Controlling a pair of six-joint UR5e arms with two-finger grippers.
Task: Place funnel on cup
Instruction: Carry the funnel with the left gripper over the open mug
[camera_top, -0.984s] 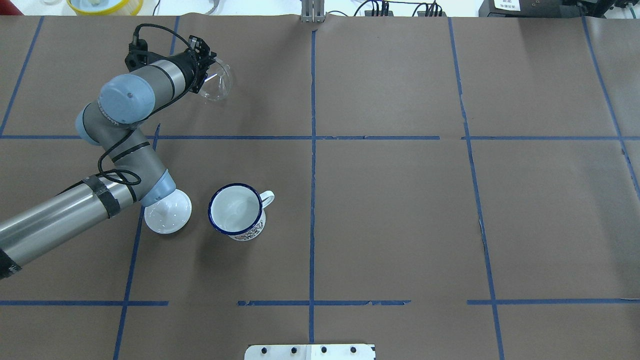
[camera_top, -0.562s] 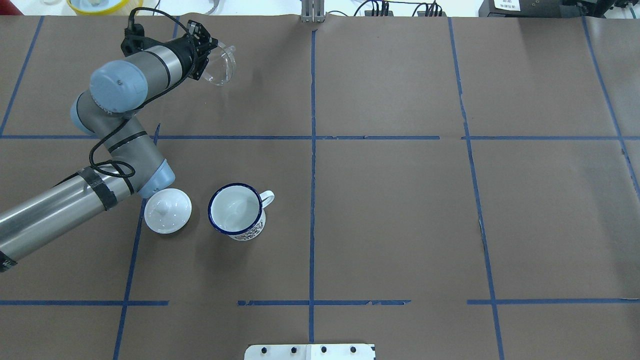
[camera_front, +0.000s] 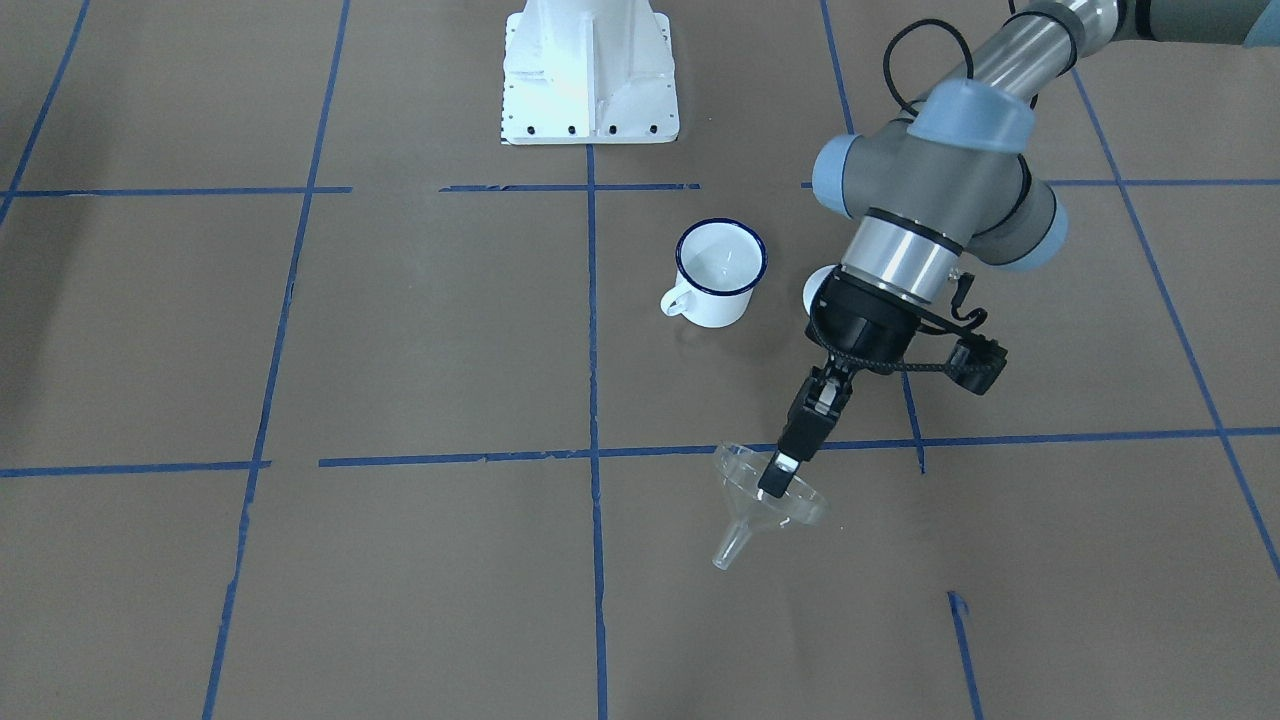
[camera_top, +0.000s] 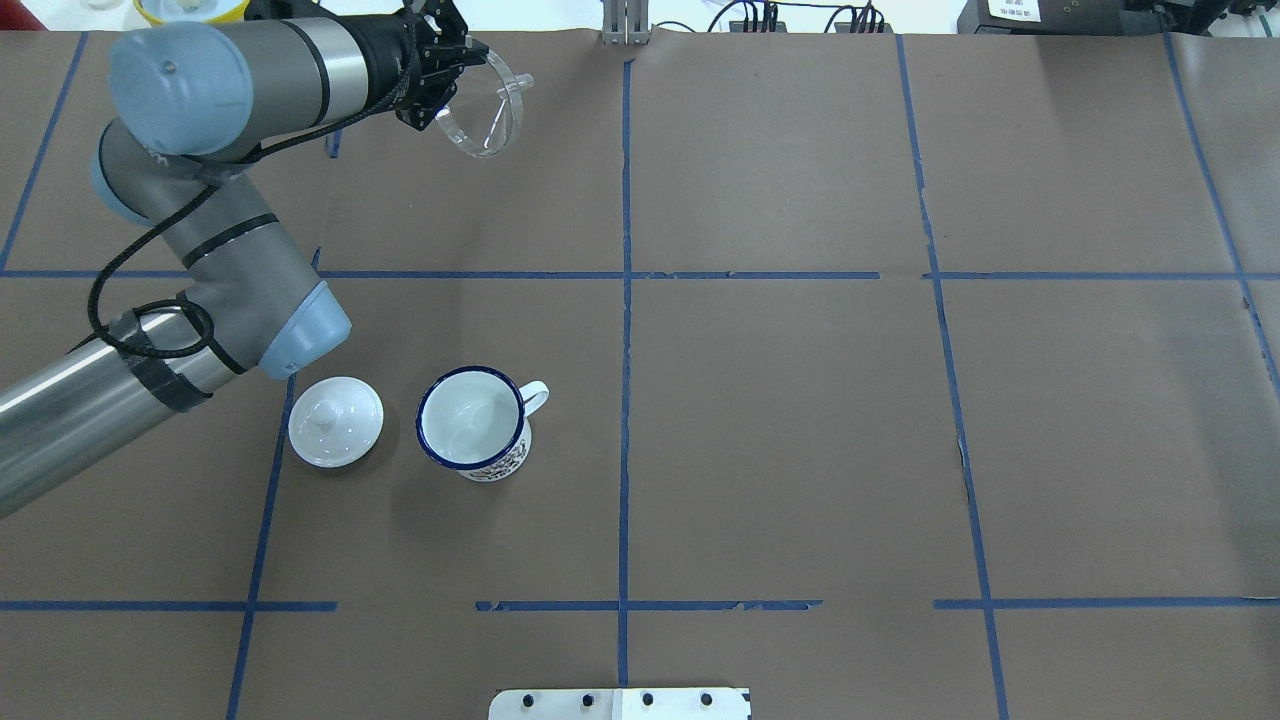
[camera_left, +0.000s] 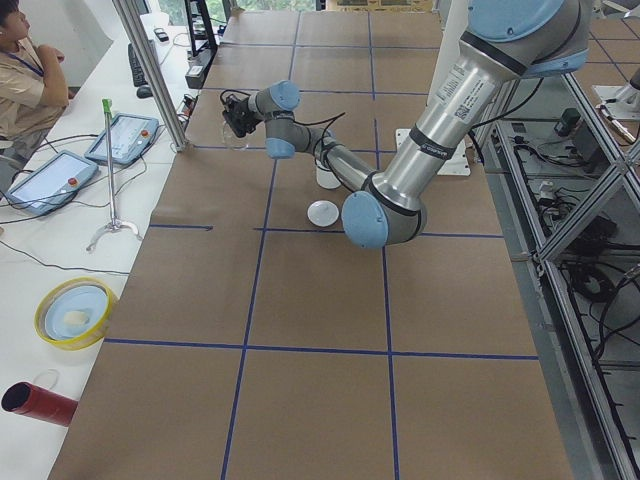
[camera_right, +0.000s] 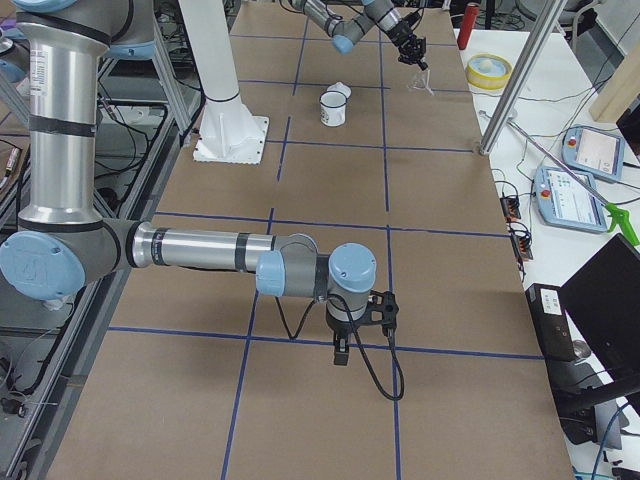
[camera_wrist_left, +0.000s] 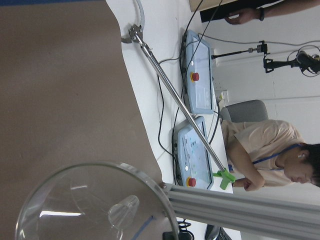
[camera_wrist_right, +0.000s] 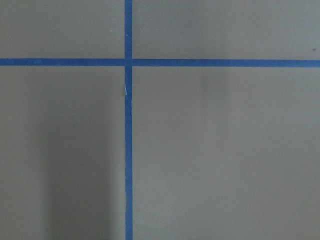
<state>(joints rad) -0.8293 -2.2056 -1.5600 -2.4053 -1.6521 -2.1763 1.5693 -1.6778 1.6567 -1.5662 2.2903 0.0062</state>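
Note:
My left gripper (camera_front: 776, 482) is shut on the rim of the clear funnel (camera_front: 745, 490) and holds it tilted in the air above the table's far left part. In the overhead view the funnel (camera_top: 487, 108) is well beyond the cup (camera_top: 471, 418). The left wrist view shows the funnel (camera_wrist_left: 95, 205) from inside, spout away. The cup (camera_front: 718, 273) is a white mug with a blue rim, standing upright and empty, apart from the gripper. My right gripper (camera_right: 340, 356) hangs low over bare paper near the right end; I cannot tell whether it is open or shut.
A round white knobbed lid (camera_top: 336, 421) lies just left of the cup, close under my left arm's elbow. A white base plate (camera_front: 588, 75) sits at the robot's side. Poles, tablets and people stand beyond the table's far edge.
My left arm has lifted the funnel and carried it to the right and towards the far edge. The elbow has moved off the lid. Cup and lid have not moved.

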